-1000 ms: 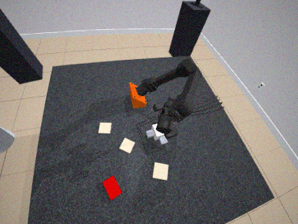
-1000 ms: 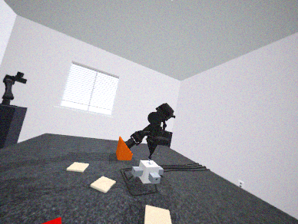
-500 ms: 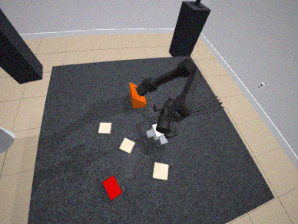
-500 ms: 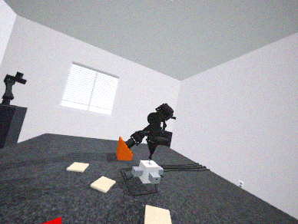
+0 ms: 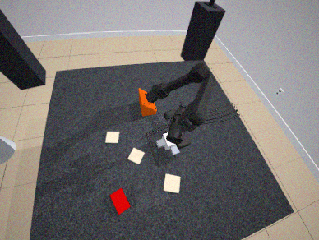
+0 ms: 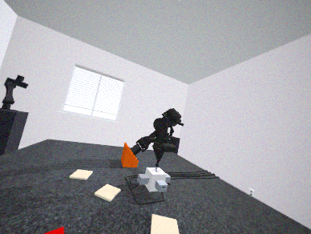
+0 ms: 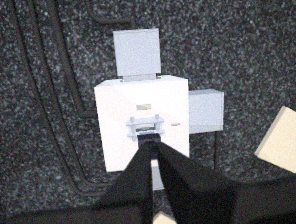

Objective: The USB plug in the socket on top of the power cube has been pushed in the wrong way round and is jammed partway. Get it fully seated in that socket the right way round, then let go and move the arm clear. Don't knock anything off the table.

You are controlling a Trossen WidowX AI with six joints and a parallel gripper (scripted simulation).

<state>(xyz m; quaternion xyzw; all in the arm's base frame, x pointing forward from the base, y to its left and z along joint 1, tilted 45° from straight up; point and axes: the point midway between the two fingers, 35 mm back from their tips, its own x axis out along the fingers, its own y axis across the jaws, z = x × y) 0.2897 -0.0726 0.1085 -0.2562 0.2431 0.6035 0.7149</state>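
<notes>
The white power cube (image 5: 164,138) (image 6: 150,175) (image 7: 117,150) stands on the dark mat with pale grey blocks on its sides. In the wrist view, a light grey bracket-like socket (image 7: 145,120) shows on its top. My gripper (image 6: 157,165) (image 7: 152,149) points down over the cube top and is shut on the USB plug (image 7: 149,138), a small dark block at the fingertips. The plug lies at the near edge of the socket bracket in the wrist view. The fingers hide most of it, so its depth and which way round it is cannot be told.
Cream tiles (image 5: 112,137) (image 5: 136,155) (image 5: 172,183) and a red tile (image 5: 120,201) lie on the mat (image 5: 74,173). An orange wedge (image 5: 145,104) (image 6: 129,158) stands by the arm's lower end. Thin black cables (image 6: 192,175) (image 7: 70,90) run around the cube.
</notes>
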